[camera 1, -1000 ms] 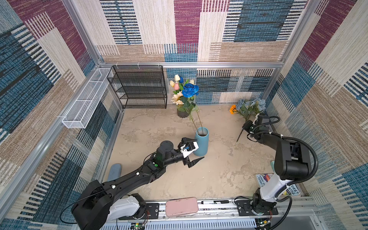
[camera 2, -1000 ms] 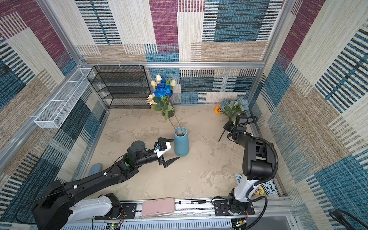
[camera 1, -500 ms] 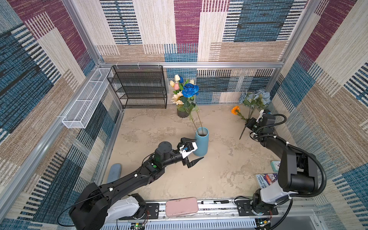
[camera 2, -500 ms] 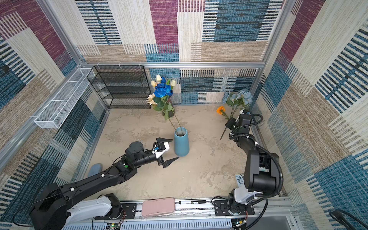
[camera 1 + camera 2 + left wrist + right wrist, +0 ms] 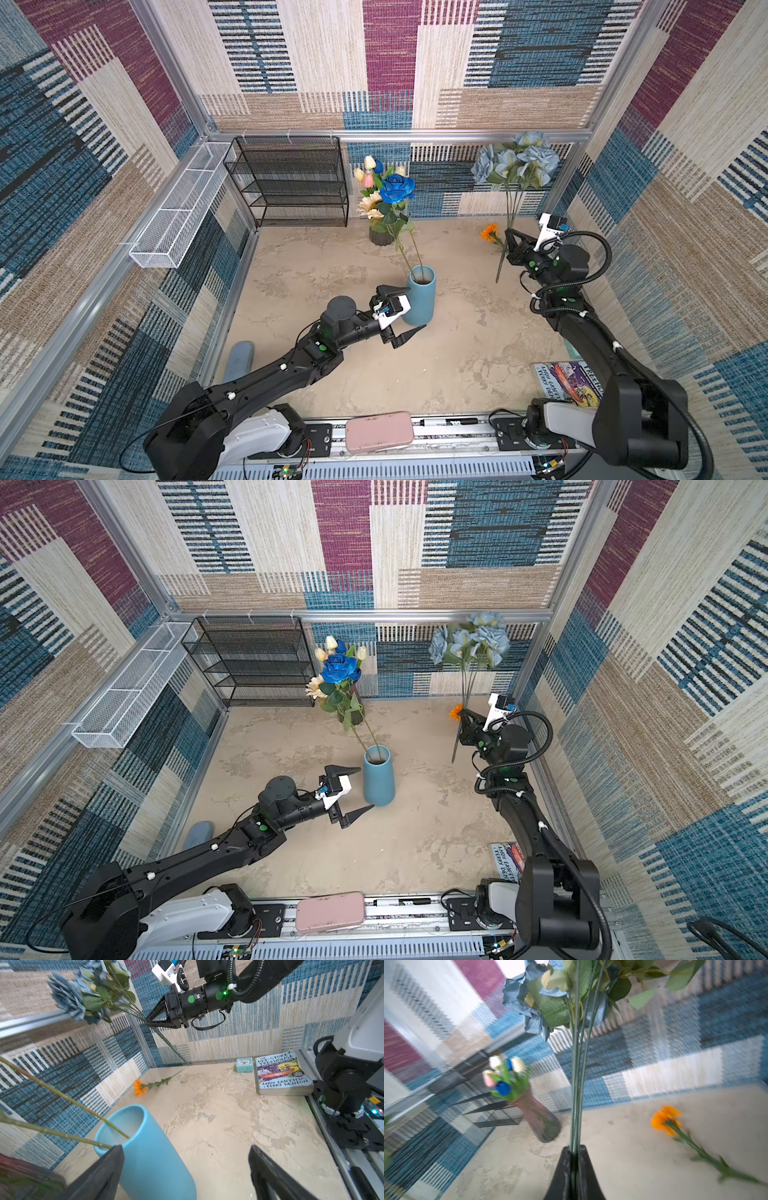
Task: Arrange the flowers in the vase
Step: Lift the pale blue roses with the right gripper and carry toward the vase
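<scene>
left arm (image 5: 266,376), right arm (image 5: 590,332): black links are sitting on white bases (image 5: 253,432); green dots (image 5: 191,998) are glowing on joints; ribbed black cable (image 5: 230,976) is looping at the right wrist; left gripper (image 5: 417,307) is showing black wedge fingers (image 5: 268,1169).

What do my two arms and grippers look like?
Left arm and right arm: matte black links, white base housings, green joint dots. Left gripper and right gripper: black triangular fingers, white camera blocks. Black corrugated hose at the right wrist.

The blue vase (image 5: 152,1160) is showing a smooth matt finish, the counter (image 5: 461,357) mottled stone, the rack (image 5: 291,185) black metal mesh.
</scene>
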`<action>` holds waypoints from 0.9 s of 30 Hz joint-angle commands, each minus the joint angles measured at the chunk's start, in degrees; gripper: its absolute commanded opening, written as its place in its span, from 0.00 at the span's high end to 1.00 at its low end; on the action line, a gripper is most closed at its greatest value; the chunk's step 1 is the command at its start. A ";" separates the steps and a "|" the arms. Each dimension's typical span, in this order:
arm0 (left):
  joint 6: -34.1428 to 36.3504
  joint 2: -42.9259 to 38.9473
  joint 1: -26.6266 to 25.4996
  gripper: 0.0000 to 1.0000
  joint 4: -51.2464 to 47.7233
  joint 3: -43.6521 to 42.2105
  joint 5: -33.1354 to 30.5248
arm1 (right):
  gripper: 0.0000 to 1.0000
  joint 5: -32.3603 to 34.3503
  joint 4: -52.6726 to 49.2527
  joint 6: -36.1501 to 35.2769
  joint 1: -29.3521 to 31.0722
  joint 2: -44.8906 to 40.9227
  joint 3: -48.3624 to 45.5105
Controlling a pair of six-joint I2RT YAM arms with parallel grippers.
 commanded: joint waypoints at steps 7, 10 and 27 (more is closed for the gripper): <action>-3.25 -0.60 0.03 0.04 12.23 -3.99 -5.30 | 1.00 -3.74 31.08 7.98 9.23 -3.77 -2.07; -3.52 -0.68 0.03 0.04 11.89 -3.84 -5.38 | 1.00 -2.21 39.75 7.83 14.18 -1.39 -2.95; -2.62 -1.06 0.03 0.04 10.53 -4.81 -6.44 | 1.00 -7.90 63.74 3.34 25.58 14.27 -2.64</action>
